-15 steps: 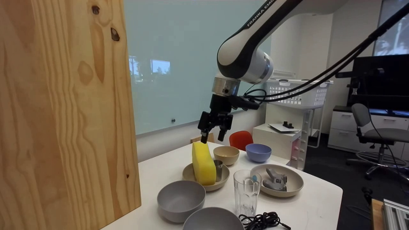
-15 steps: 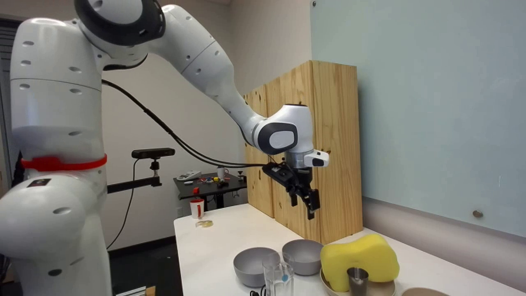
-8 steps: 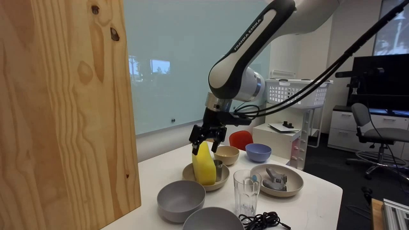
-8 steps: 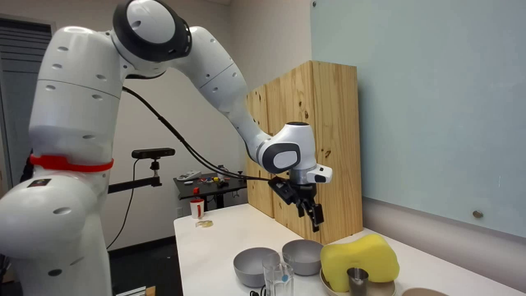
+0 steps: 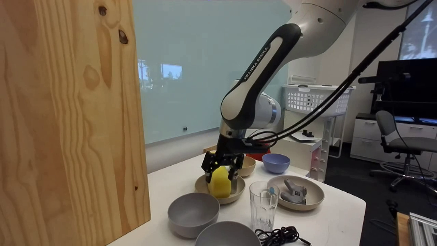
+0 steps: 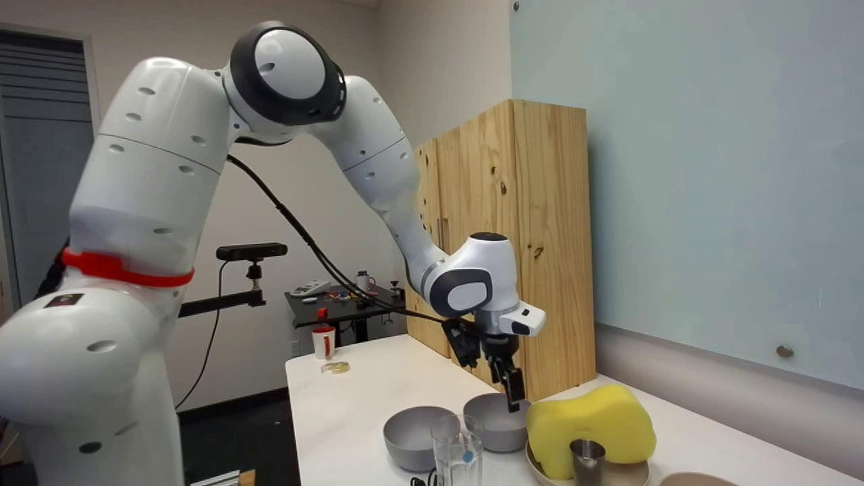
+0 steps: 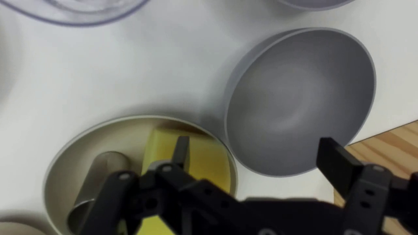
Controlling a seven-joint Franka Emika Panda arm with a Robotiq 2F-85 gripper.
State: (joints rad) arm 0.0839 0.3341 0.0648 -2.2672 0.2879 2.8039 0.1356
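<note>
My gripper (image 5: 220, 177) is open, fingers pointing down, with nothing held. In the wrist view the gripper (image 7: 254, 143) spreads wide; one finger (image 7: 181, 151) overlaps a yellow sponge-like block (image 7: 209, 156), and the opposite fingertip lies over the grey bowl (image 7: 300, 98). Whether any finger touches the block cannot be told. The yellow block (image 6: 594, 428) stands in a beige dish (image 7: 88, 140) beside a metal cup (image 7: 101, 173). In an exterior view the gripper (image 6: 507, 395) hangs above the grey bowl (image 6: 498, 432), left of the block. The arm partly hides the block in an exterior view.
A tall wooden cabinet (image 5: 75, 119) stands close by the bowls. A second grey bowl (image 6: 415, 439), a clear glass (image 5: 263, 208) and a black cable (image 5: 280, 235) are near. A dish (image 5: 319, 200) holds a grey controller (image 5: 295, 194); a blue bowl (image 5: 276, 163) stands farther back.
My gripper has come down towards the table, from above the yellow block's top to about its height. Its fingers have stayed open, and the objects on the table have not moved.
</note>
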